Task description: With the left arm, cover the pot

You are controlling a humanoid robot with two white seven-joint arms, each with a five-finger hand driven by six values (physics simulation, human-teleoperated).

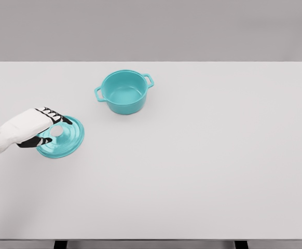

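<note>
We see our left robot hand (pixel 37 129) reaching in from nine o'clock, fingers curled around the silver knob (pixel 56 132) of the teal lid (pixel 63 137), which lies on the white table (pixel 203 155). The uncovered teal pot (pixel 124 92) stands apart at one o'clock from the lid.

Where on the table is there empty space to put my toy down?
The whole right half of the white table is bare, right of the pot. The wide front strip below the lid is bare too. It is crowded only at the left, where the left hand is at the lid.
</note>
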